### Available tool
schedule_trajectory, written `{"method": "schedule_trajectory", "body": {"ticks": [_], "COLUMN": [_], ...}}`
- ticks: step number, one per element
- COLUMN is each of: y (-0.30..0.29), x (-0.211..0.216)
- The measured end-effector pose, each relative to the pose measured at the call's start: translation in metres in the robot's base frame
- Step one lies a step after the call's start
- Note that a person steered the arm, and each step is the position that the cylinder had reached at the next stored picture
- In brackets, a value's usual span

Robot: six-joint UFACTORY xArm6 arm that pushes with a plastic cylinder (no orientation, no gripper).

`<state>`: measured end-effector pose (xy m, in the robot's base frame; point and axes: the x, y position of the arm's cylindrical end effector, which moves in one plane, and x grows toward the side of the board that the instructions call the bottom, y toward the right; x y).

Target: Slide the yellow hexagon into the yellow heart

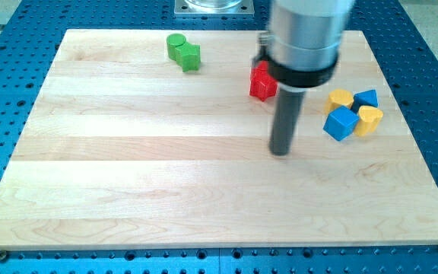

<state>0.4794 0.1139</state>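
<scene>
My tip rested on bare bench, left of yellow hexagon and yellow heart; no pincer fitted, state untellable.

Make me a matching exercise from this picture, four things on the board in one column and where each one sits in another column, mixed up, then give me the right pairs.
Things:
1. green blocks
2. red block
3. blue cube
4. my tip

Places:
A. in the cluster with the yellow blocks, at the view's right
B. near the view's top, left of centre
C. on bare board, below the red block
D. partly hidden behind the rod's housing

Pairs: 1-B, 2-D, 3-A, 4-C
</scene>
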Motion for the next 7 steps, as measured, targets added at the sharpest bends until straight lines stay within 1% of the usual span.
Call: {"method": "schedule_trajectory", "body": {"ticks": [1,2,3,5,6,7], "y": [0.050,0.064,0.066,0.067,0.082,0.084], "x": [-0.037,-0.080,-0.118,-0.173,-0.207,-0.165]}}
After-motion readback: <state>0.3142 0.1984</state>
